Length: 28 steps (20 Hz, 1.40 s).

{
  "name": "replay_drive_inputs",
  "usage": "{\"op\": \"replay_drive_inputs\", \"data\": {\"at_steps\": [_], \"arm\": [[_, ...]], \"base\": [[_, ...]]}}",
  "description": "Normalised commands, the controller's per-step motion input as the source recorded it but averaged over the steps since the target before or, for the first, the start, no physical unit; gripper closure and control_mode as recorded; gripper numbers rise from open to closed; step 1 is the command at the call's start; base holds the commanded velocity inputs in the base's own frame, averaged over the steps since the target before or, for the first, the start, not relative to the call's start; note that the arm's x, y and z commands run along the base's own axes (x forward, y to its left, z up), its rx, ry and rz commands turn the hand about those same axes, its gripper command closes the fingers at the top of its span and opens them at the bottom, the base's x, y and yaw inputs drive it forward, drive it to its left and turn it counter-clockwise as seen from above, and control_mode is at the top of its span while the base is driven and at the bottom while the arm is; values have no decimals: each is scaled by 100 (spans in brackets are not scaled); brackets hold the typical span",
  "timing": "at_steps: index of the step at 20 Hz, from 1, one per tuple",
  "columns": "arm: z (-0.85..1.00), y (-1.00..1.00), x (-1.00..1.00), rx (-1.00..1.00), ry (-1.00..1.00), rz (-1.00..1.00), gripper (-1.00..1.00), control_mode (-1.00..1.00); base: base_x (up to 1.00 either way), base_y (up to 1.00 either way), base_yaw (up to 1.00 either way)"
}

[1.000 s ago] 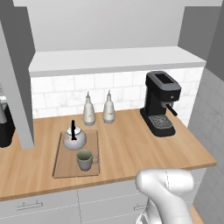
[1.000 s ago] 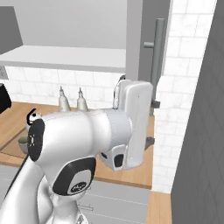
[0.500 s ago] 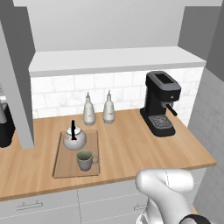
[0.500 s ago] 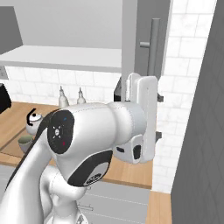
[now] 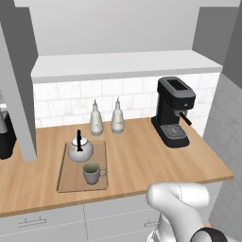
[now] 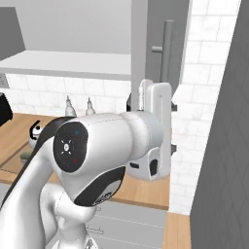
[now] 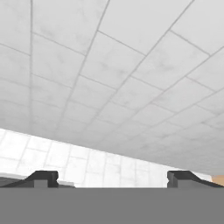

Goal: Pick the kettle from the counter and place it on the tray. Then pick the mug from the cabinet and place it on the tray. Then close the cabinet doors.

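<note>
A: Gripper (image 7: pixel 112 177) status?
B: Jaws spread wide, holding nothing; fingertips (image 7: pixel 43 177) face white wall tiles (image 7: pixel 131 87).
A: Task items?
B: Kettle (image 5: pixel 80 149) and mug (image 5: pixel 92 173) stand on the tray (image 5: pixel 68 177), apart; tray rests on the counter (image 5: pixel 142 160).

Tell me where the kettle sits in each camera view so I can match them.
Left base view: kettle on the tray, left of centre.
Right base view: kettle at the left edge, mostly behind the arm.
Hand view: faces white wall tiles.
Shared landmark: two white bottles by the wall.
</note>
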Motion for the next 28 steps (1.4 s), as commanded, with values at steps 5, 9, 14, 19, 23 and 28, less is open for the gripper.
{"op": "replay_drive_inputs", "data": {"at_steps": [5, 9, 14, 19, 23, 28], "arm": [[-1, 35, 35, 0, -4, 6, -100, -100], [-1, 43, 33, 0, -5, 8, -100, -100], [0, 46, 27, 0, 0, 9, -100, -100], [0, 52, 31, 0, 1, 10, -100, -100], [0, 58, 39, 0, 6, 12, -100, -100], [0, 60, 44, 0, 8, 16, -100, -100]], "base": [[0, 0, 0], [0, 0, 0], [0, 0, 0], [0, 0, 0], [0, 0, 0], [0, 0, 0]]}}
